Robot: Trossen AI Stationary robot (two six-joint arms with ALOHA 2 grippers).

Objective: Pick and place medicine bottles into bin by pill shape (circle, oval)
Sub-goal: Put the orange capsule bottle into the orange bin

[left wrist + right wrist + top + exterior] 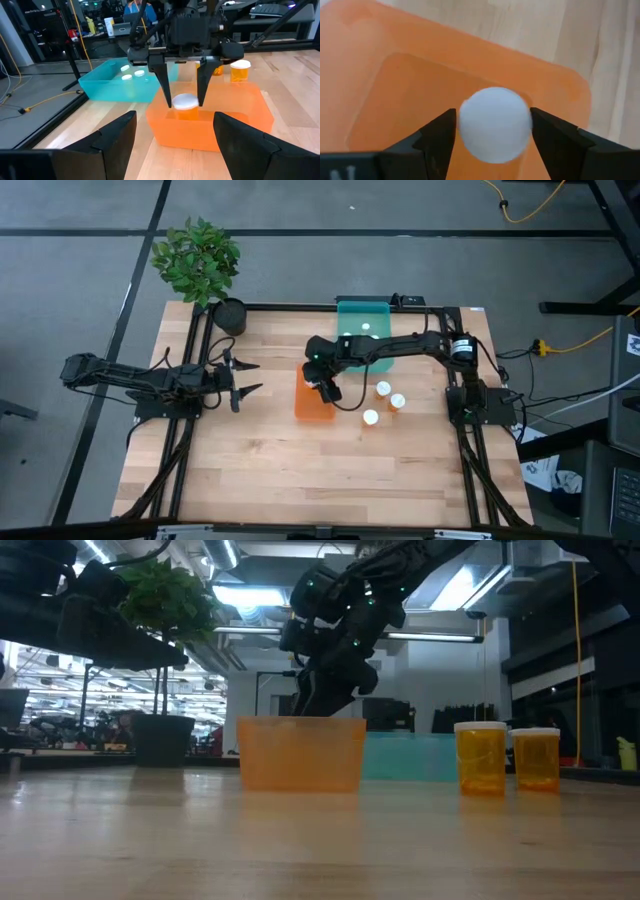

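Observation:
My right gripper [328,390] is over the orange bin [313,404] at the table's middle, shut on an amber medicine bottle with a white cap [185,101]. It also shows in the right wrist view [493,135], with the bottle inside the bin's walls [210,125]. My left gripper [258,376] is open and empty at the table's left, pointing toward the bin. Three amber bottles [383,388] [397,401] [370,417] stand upright on the table right of the orange bin. The teal bin [380,315] behind it holds a few white-capped bottles [131,73]. My right gripper pinches the bottle's white cap [494,131] between its two fingers, one on each side of its round edge. The fingers [165,90] come from above, pointing down into the orange bin. The bottle hangs upright below them; whether its base rests on the bin's floor is hidden.
A potted plant [197,260] stands at the table's far left corner. Black frame rails [190,430] run along both sides of the table. Bare wood lies toward the near edge [320,480].

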